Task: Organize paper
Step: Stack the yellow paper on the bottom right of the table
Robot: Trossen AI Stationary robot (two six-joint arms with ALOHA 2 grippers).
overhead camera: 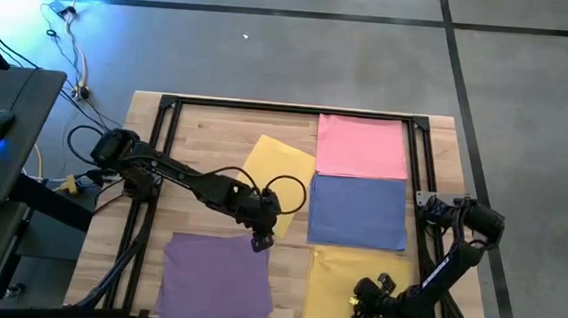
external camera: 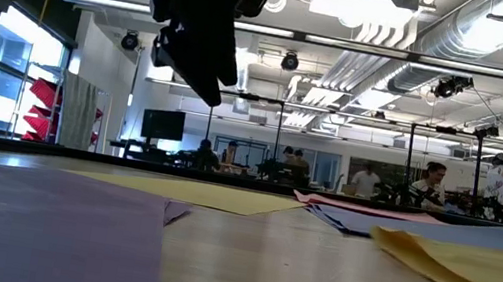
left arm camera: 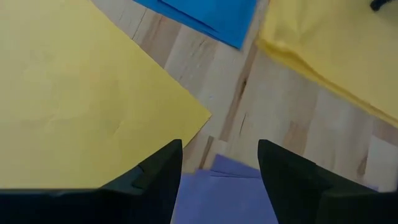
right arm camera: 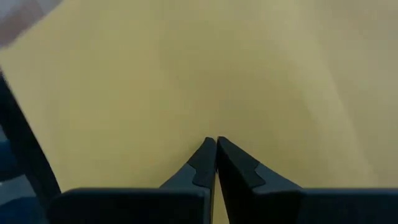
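Five sheets of paper lie on the wooden bench point(overhead camera: 216, 124). In the high view, a pink sheet point(overhead camera: 362, 145) sits at upper right, a blue sheet point(overhead camera: 357, 211) directly below it, and a yellow sheet point(overhead camera: 351, 279) at lower right. A second, tilted yellow sheet point(overhead camera: 275, 168) lies at centre and a purple sheet point(overhead camera: 215, 280) at lower left. The left pincer point(overhead camera: 260, 243) hangs over the gap between the tilted yellow sheet and the purple sheet, its jaws partly open and holding nothing. The right pincer point(overhead camera: 358, 295) sits over the lower-right yellow sheet, its fingertips point(right arm camera: 214, 149) pressed together
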